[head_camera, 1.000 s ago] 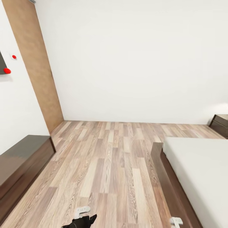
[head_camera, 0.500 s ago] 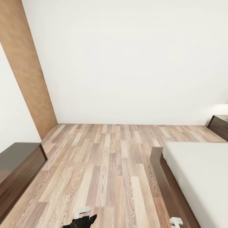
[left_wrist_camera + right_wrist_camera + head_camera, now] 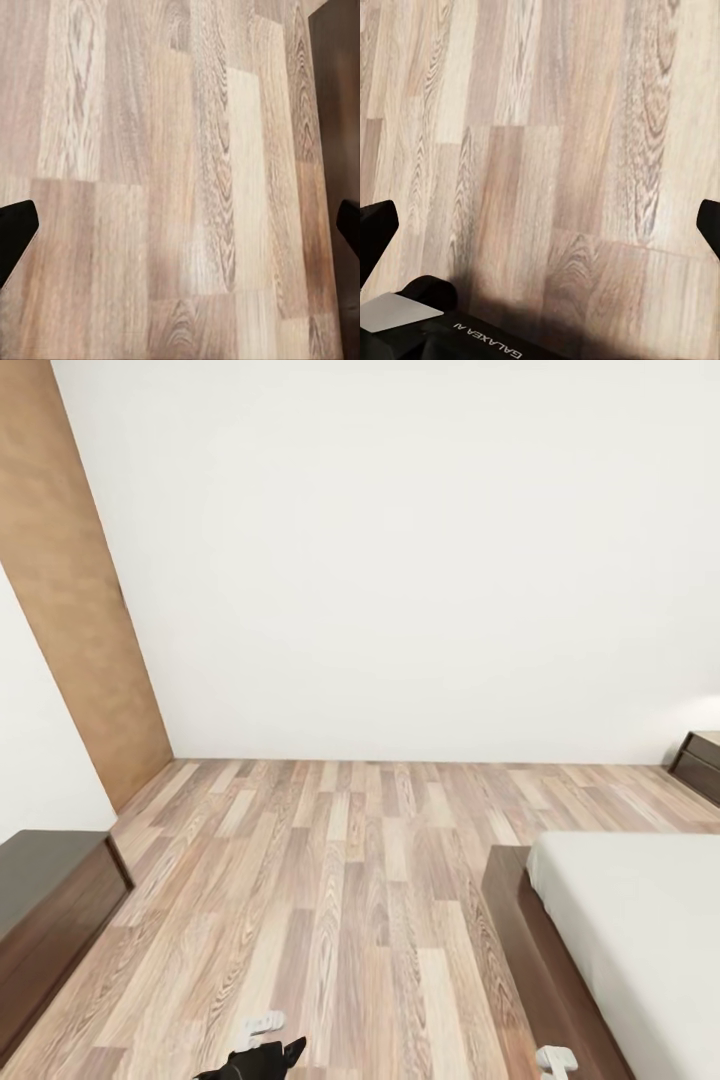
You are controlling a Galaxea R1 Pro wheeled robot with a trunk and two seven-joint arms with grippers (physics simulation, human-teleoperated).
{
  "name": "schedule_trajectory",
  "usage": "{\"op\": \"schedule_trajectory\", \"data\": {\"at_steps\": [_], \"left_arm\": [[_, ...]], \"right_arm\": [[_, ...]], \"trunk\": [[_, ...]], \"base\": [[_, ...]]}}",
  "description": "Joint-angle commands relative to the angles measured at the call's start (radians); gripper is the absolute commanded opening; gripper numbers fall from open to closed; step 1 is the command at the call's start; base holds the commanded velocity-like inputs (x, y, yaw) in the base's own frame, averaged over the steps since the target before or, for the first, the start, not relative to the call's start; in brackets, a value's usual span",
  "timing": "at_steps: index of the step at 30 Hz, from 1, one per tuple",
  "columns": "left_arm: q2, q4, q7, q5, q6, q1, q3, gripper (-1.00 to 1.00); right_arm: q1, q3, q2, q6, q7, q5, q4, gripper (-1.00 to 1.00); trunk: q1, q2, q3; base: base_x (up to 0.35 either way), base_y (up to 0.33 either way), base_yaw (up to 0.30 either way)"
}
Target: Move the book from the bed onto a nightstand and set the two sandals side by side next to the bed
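The bed (image 3: 640, 940) is cut off at the head view's right and lower edges — its far end and headboard lie out of frame. A dark corner of furniture (image 3: 702, 760) at the right edge is too cropped to identify. The long cabinet (image 3: 50, 900) runs off the left edge.

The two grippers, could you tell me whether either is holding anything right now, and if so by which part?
Nothing is held. In each wrist view the left gripper and the right gripper have fingertips spread wide, with only the wooden floor between them.
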Motion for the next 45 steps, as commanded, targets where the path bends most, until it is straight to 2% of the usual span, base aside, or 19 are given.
{"op": "schedule_trajectory", "data": {"at_steps": [1,18,20,23,25,31,33,36,40,43,45], "left_arm": [[0.000,0.002,-0.001,0.008,-0.004,-0.001,-0.006,1.00],[-0.001,0.002,0.000,0.005,-0.004,-0.001,-0.008,1.00],[-0.001,0.002,0.000,0.004,-0.004,-0.001,-0.008,1.00],[-0.002,0.002,0.001,0.003,-0.004,-0.001,-0.009,1.00],[-0.002,0.001,0.001,0.001,-0.003,-0.001,-0.009,1.00],[-0.002,0.000,0.002,-0.004,-0.003,-0.001,-0.011,1.00],[-0.002,0.000,0.016,-0.031,-0.002,-0.001,-0.023,1.00],[-0.002,0.004,0.089,-0.097,0.001,-0.001,-0.039,1.00],[-0.001,0.081,0.134,-0.127,-0.003,-0.001,-0.044,1.00],[-0.001,0.149,0.144,-0.135,-0.010,0.000,-0.044,1.00],[0.000,0.160,0.145,-0.135,-0.024,0.001,-0.043,1.00]], "right_arm": [[-0.001,-0.009,0.001,0.006,0.005,0.007,-0.001,1.00],[-0.001,-0.009,0.001,0.006,0.000,0.007,-0.001,1.00],[-0.001,-0.009,0.002,0.006,-0.025,0.007,-0.001,1.00],[-0.001,-0.009,0.005,0.007,-0.109,0.007,-0.001,1.00],[-0.001,-0.009,0.005,0.007,-0.140,0.007,-0.001,1.00],[-0.001,-0.008,0.006,0.007,-0.171,0.007,-0.001,1.00],[-0.001,-0.009,0.006,0.007,-0.172,0.007,0.000,1.00],[-0.001,-0.008,0.007,0.007,-0.175,0.010,0.012,1.00],[-0.001,-0.007,0.007,0.007,-0.179,0.011,0.105,1.00],[-0.001,-0.007,0.006,0.006,-0.180,0.011,0.169,1.00],[-0.001,-0.007,0.006,0.006,-0.180,0.011,0.179,1.00]], "trunk": [[0.000,0.000,-0.001],[0.000,0.000,-0.001],[0.000,0.000,-0.001],[0.000,0.000,-0.001],[0.000,0.000,-0.001],[0.000,0.000,-0.001],[0.000,0.000,-0.001],[0.000,0.000,-0.001],[0.000,0.000,-0.001],[0.000,0.000,-0.001],[0.000,0.000,-0.001]], "base": [[0.328,0.000,0.000],[0.329,0.000,0.000],[0.329,0.000,0.000],[0.329,0.000,0.000],[0.329,0.000,0.000],[0.329,0.000,0.000],[0.329,0.000,0.000],[0.329,0.000,0.000],[0.329,0.000,0.000],[0.327,0.000,0.000],[0.313,0.000,0.000]]}}
